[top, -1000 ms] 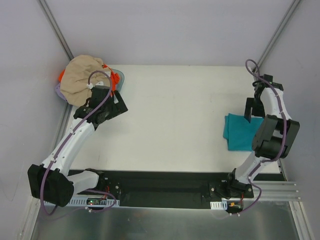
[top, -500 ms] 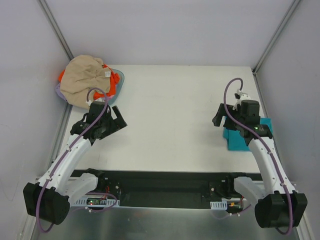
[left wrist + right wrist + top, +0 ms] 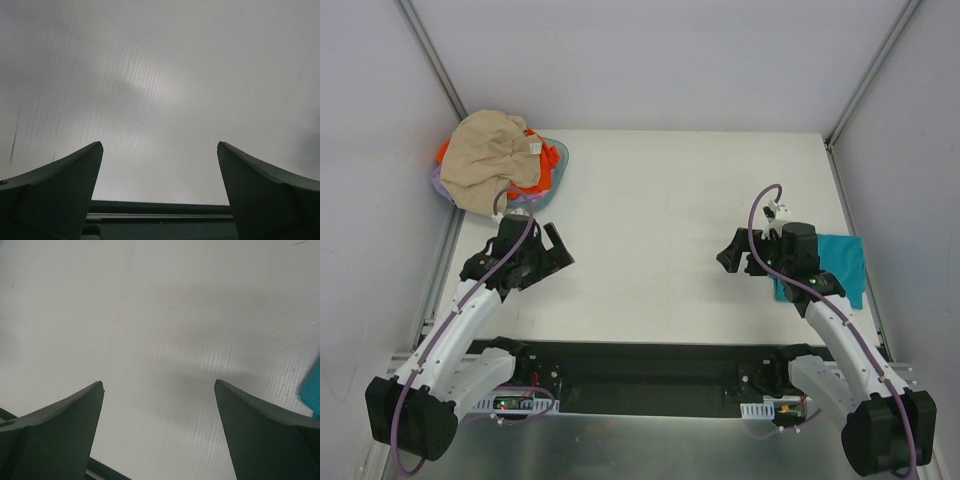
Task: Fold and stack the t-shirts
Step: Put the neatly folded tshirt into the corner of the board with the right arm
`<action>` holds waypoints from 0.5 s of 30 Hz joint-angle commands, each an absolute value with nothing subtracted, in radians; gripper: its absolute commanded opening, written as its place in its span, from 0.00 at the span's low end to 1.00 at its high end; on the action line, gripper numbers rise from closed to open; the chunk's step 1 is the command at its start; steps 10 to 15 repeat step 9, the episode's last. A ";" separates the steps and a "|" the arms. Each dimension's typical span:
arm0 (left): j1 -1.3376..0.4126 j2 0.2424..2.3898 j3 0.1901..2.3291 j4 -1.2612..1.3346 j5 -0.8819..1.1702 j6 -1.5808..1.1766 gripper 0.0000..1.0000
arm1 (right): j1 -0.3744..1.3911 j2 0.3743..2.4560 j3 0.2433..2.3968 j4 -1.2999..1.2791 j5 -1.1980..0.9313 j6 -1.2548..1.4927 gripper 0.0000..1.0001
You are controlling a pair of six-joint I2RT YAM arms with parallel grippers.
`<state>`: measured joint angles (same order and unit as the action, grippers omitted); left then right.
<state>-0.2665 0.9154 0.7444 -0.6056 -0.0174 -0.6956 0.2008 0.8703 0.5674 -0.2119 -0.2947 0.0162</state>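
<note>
Progress, as a judgement: roughly one third. One teal t-shirt (image 3: pixel 835 265) lying as a compact flat rectangle on the right side of the bench (image 3: pixel 660 200), close to the right edge, partly hidden by the right arm. Looks folded, so probably the base of the stack.

Unfolded beige t-shirt (image 3: pixel 485 160) heaped over the basket (image 3: pixel 563 160) in the far left corner, small white label on its right side. Crumpled orange t-shirt (image 3: pixel 546 172) underneath, only scraps peeking out at left and right. Left to do: beige out, folded, onto the teal; then the same for orange.

Wide-open left pincer (image 3: pixel 160 145), nothing between the fingers, only bare bench below in the wrist view. Hovering on the near side of the basket, close to the beige hem, apparently not touching. Wide-open right pincer (image 3: pixel 159 383) too, empty, over bare bench just left of the teal t-shirt, with a sliver of teal at the right edge of its wrist view.

Around: grey walls on three sides, metal corner posts, black rail at the near edge carrying both arm bases, purple cables looped along each arm.

In the way, as a guess: nothing lying between the arms. Likely snags are beige draped over the basket rim, orange trapped beneath it, risk of dragging both or shifting the basket, and the left arm's cable loop close to the cloth.
</note>
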 commanded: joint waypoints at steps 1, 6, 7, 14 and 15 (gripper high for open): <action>-0.258 0.828 0.709 -0.594 -0.034 -0.715 0.99 | 0.207 0.847 0.551 -0.110 -0.289 0.034 0.97; -0.258 0.807 0.699 -0.588 -0.057 -0.721 0.99 | 0.209 0.841 0.540 -0.106 -0.292 0.032 0.97; -0.258 0.811 0.701 -0.588 -0.055 -0.721 0.99 | 0.209 0.825 0.535 -0.104 -0.267 0.029 0.97; -0.258 0.822 0.707 -0.586 -0.057 -0.721 0.99 | 0.209 0.805 0.522 -0.106 -0.244 0.029 0.97; -0.258 0.822 0.707 -0.586 -0.057 -0.721 0.99 | 0.209 0.805 0.522 -0.106 -0.244 0.029 0.97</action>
